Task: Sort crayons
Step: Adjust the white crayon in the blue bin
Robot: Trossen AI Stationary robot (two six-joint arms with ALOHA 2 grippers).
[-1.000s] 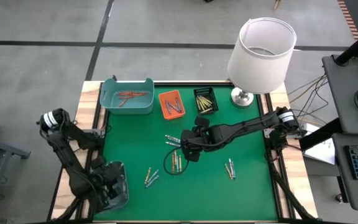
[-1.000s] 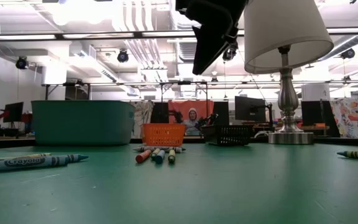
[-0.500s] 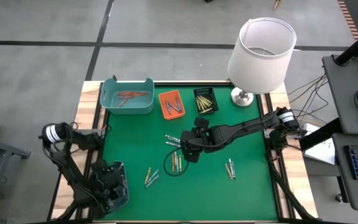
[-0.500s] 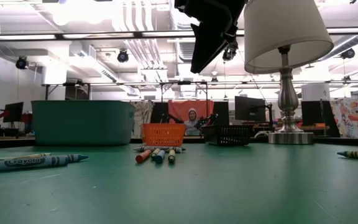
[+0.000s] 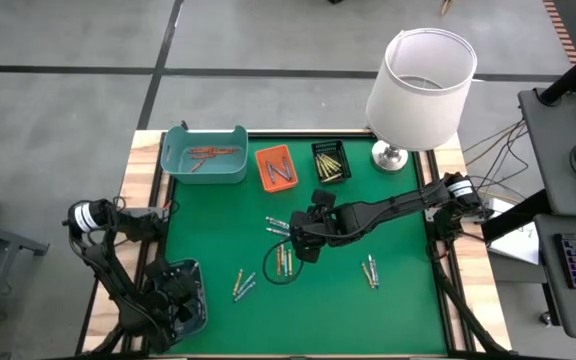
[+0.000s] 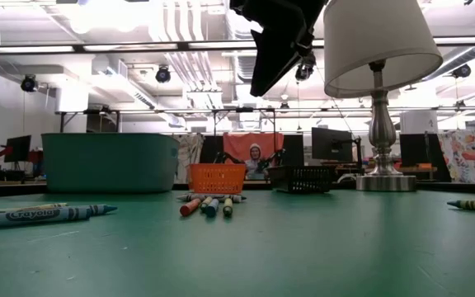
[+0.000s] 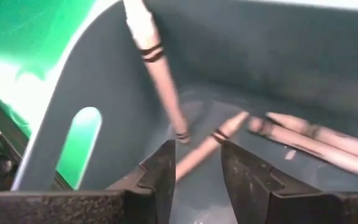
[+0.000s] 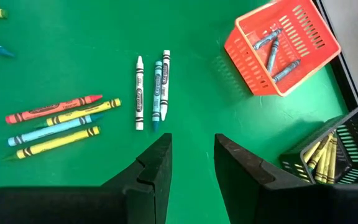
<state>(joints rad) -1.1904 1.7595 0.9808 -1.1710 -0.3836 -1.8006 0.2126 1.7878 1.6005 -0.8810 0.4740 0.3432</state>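
Wax in paper sleeves is what we judge the crayons to be: very light, stiff along their length, but thin enough to snap if pinched hard or levered, and round enough to roll or twist out of a loose pinch. We would take each one across its middle, jaws square to its long axis, with just enough squeeze to keep it from pivoting; where several lie side by side and touching, the outermost is the easier pick. They look like short thin sticks with pointed tips and printed wrappers banded in black, in red, yellow, blue, teal and white or pale grey. Many lie loose on the green mat, in small clusters near its centre and towards the front. Reddish ones sit in the teal tray, grey-blue ones in the orange tray and yellow ones in the black tray. The right gripper hangs above the mat's centre, fingers apart and empty, near the cluster of three. The left gripper is at the front-left corner, fingers apart over a grey-blue tray holding pinkish-brown crayons, one leaning steeply against the wall; nothing is clamped between its pads.
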